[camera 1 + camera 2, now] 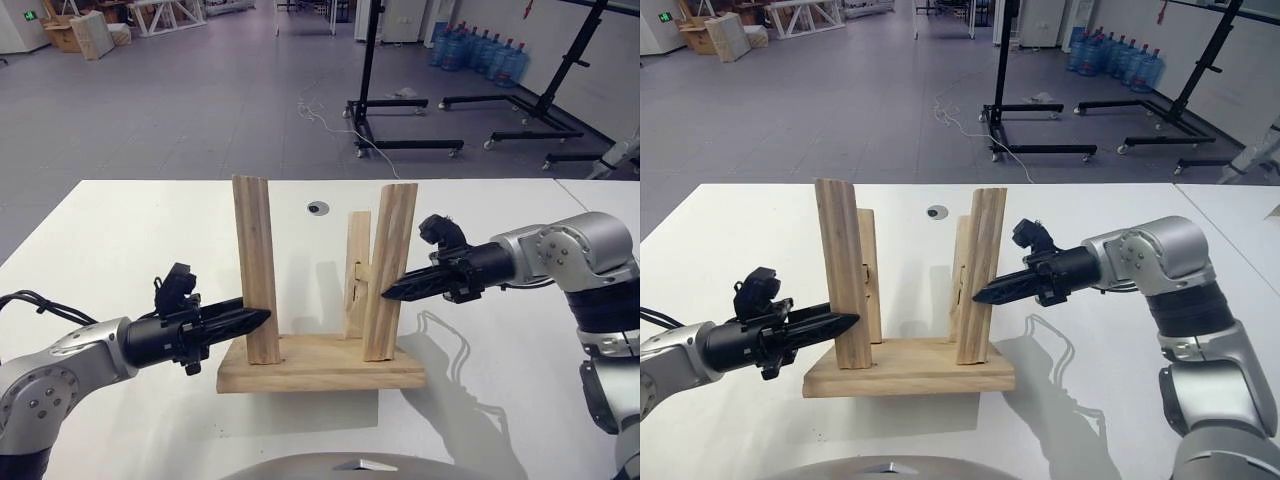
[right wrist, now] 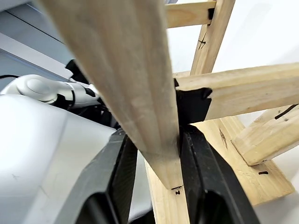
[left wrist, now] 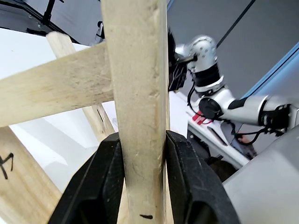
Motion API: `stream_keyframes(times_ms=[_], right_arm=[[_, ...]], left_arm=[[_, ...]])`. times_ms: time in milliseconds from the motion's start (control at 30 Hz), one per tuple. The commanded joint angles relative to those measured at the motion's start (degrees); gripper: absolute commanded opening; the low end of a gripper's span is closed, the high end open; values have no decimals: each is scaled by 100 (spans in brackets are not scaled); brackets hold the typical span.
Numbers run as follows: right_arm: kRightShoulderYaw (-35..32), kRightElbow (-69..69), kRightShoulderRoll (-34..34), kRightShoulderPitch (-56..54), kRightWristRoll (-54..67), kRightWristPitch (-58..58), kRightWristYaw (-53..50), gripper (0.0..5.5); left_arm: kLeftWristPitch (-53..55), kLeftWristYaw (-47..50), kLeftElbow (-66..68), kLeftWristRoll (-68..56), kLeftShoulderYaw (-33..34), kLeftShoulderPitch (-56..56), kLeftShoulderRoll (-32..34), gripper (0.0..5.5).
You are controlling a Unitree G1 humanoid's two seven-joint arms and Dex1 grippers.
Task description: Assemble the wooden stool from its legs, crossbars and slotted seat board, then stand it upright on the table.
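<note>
The stool [image 1: 358, 285] stands upside down mid-tabletop [image 1: 120, 230], toward the near edge. Its seat board [image 1: 320, 372] lies flat and the legs point up. The left claw [image 1: 262, 318] is clenched on the near left leg [image 1: 256, 250], low down. The right claw [image 1: 388, 292] is clenched on the near right leg [image 1: 392, 240] at about mid-height. A crossbar [image 3: 56, 88] meets the left leg.
</note>
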Motion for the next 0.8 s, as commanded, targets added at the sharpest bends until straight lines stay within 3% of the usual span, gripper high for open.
stream_keyframes(times_ms=[33,300,567,667,800], right_arm=[[537,372,333,-187,-50,318,-310,121],[942,900,322,-552,-132,11,-131,118],[963,1414,414,-750,-353,-439,-146,243],[980,1905,453,-958,-558,-702,-75,247],[899,2234,358,-1184,-543,-572,170,247]], left_arm=[[185,21,204,-65,-130,-157,-15,122],[185,-108,984,453,-467,-22,-213,122],[227,-316,2055,670,-231,-508,-133,239],[268,-362,2183,741,-176,-595,-136,279],[227,-354,2153,766,-50,-687,-197,285]])
